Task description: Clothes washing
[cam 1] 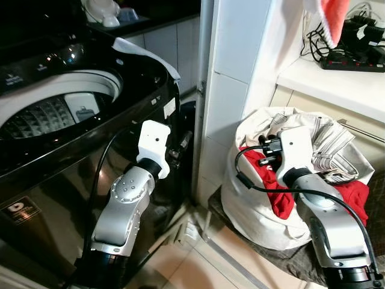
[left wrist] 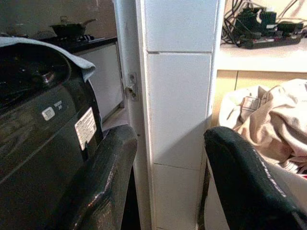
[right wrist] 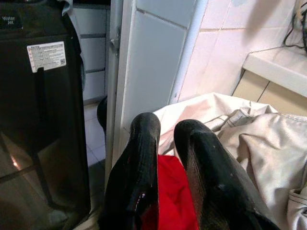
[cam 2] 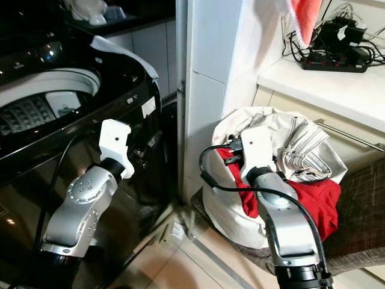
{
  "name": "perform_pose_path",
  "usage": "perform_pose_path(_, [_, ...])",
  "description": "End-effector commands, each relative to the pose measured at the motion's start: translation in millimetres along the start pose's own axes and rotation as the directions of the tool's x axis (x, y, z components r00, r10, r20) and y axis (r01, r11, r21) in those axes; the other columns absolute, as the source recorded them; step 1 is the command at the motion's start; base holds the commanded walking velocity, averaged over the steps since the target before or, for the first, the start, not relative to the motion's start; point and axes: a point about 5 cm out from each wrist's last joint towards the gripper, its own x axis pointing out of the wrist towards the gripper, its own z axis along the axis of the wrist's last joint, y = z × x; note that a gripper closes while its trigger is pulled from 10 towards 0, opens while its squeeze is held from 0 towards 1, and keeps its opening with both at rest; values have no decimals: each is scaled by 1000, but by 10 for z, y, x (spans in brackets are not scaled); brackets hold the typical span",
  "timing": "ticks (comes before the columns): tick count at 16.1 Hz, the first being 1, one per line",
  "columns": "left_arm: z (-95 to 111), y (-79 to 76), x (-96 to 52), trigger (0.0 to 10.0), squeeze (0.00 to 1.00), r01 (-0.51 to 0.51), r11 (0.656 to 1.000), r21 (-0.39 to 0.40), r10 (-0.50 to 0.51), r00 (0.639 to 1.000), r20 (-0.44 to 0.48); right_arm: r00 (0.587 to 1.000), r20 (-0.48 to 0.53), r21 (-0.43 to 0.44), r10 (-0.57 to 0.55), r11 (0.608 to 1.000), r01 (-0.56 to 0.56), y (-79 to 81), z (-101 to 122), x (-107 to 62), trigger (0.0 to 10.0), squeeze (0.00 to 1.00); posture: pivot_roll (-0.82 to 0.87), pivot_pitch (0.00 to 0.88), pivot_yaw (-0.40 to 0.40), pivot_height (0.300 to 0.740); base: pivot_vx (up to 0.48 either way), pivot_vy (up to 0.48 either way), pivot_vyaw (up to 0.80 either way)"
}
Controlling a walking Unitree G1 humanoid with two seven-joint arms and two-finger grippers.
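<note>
Two arms are raised in front of me, one toward each side of a white tiled pillar [cam 1: 231, 90]. On the far left stands the black washing machine [cam 1: 66, 138], a top loader with its lid up, so I can see the steel drum [cam 1: 45, 117] inside the white ring. A pale cloth [cam 1: 144, 53] lies over the back right corner of the machine top.

My left gripper [left wrist: 170, 177] is held at the front right corner of the machine, in the space between it and the pillar. In the left wrist view its two black fingers [left wrist: 103, 177] stand wide apart and there is nothing between them.

To the right of the pillar, low down, is a white laundry bag [cam 1: 264, 198], open at the top and full of clothes. A red garment [cam 1: 283, 195] lies at the front edge of the opening, and a beige garment [cam 1: 328, 147] with grey stripes is heaped behind it toward the back rim.

My right gripper [right wrist: 165, 167] is over the front of the bag, just above the red garment. Its fingers [right wrist: 141, 167] are nearly together, with only a narrow gap. I see red cloth in that gap, but I cannot tell if they hold it.

On the far right, a white counter [cam 1: 337, 81] carries a black power strip [cam 1: 355, 60] with cables, and an orange and white cloth [cam 1: 331, 18] hangs at the upper edge.
</note>
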Motion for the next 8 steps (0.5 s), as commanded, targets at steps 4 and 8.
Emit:
perform_pose_path(4, [25,36,12,10000,0,-19,1000,7,19,1000,2,1000,-2,29,-16,999,16,-26,31,1,10000,0,66,0,-7,740,0,-115,0])
perform_pose_path(8, [63,183,45,10000,0,-79,997,-21,80,997,14,999,-1,88,-32,996,32,2,33,0,10000,0,59,0,17,740,0,0,0])
